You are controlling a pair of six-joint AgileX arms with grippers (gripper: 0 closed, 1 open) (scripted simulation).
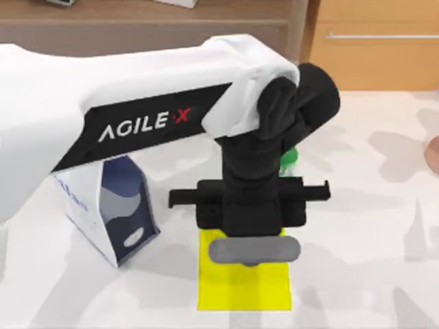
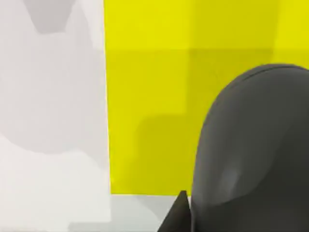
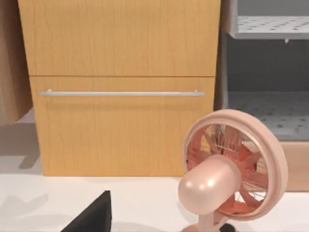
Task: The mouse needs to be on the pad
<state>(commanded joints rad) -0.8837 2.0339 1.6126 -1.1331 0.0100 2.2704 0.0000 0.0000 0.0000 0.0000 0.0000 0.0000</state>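
The yellow pad (image 1: 243, 288) lies near the table's front edge, at the middle. My left arm reaches over the table, and its black gripper (image 1: 252, 255) hangs over the pad's far part. In the left wrist view the dark grey, rounded mouse (image 2: 251, 154) sits close up over the pad (image 2: 149, 96), with a black fingertip (image 2: 177, 212) against its side. The gripper looks shut on the mouse. A shadow falls on the pad beside the mouse. My right gripper (image 3: 91, 217) is parked off to the right, facing a cabinet.
A white-and-navy paper bag (image 1: 110, 205) stands left of the pad. A green bottle (image 1: 289, 159) peeks out behind the left arm. A pink fan (image 3: 227, 169) stands at the table's right edge (image 1: 433, 152), before a wooden drawer cabinet (image 3: 120, 87).
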